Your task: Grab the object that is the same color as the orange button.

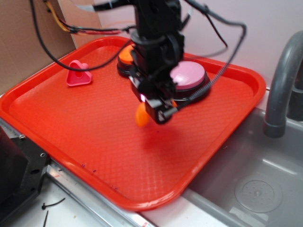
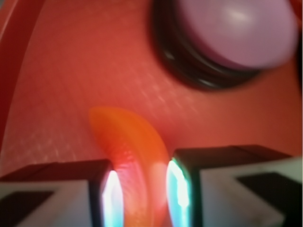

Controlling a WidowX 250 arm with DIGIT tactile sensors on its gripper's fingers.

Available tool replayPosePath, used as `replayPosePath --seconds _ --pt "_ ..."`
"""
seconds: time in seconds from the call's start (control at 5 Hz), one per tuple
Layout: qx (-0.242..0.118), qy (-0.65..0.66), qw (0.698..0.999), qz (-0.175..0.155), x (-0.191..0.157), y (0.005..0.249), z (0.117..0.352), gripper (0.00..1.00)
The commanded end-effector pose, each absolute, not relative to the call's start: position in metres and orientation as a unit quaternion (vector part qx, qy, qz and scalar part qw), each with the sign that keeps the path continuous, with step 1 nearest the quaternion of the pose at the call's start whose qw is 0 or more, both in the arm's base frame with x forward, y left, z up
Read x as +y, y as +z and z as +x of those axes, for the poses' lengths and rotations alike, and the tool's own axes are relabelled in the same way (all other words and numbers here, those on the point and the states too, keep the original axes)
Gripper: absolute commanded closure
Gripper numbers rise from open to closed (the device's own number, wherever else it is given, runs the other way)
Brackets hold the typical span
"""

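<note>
From my remote station I see the tool hanging over the middle of the red tray, its two fingers narrowed almost together on the orange crescent; the wrist view shows the slice pinched between the lit inner pads, its curved tip jutting out past them toward the far side; in the exterior view the crescent shows at the left of the tool, just above the tray, though I cannot tell whether it touches the tray floor; just beyond the tool, toward the far right, sits the pink-topped button on its black base; the orange button stands at the far side of the tray, left of the pink one and partly hidden behind the arm; a pink triangular piece rests well apart at the far left of the tray; a grey sink basin and pipe lie to the right; black cables trail above.
</note>
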State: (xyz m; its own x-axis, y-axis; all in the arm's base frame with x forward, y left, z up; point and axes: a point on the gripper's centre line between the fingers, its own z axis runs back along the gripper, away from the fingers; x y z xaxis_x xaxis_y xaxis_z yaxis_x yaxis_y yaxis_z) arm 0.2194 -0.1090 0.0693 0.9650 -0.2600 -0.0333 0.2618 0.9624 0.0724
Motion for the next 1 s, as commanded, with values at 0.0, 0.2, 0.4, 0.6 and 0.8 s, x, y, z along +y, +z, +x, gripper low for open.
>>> replayPosePath --seconds 0.0,0.2,0.4,0.6,0.8 --pt "-0.001 -0.059 0.998 0.021 -0.078 0.158 0.202 1.0" --pt "0.009 -0.036 0.999 -0.002 -0.054 0.187 0.198 1.0" --pt "0.001 0.002 0.999 -0.036 -0.028 0.211 0.19 1.0" --pt "-0.013 0.033 0.999 -0.036 -0.011 0.221 0.185 1.0" --pt "-0.009 0.017 0.999 -0.031 -0.008 0.22 0.19 1.0"
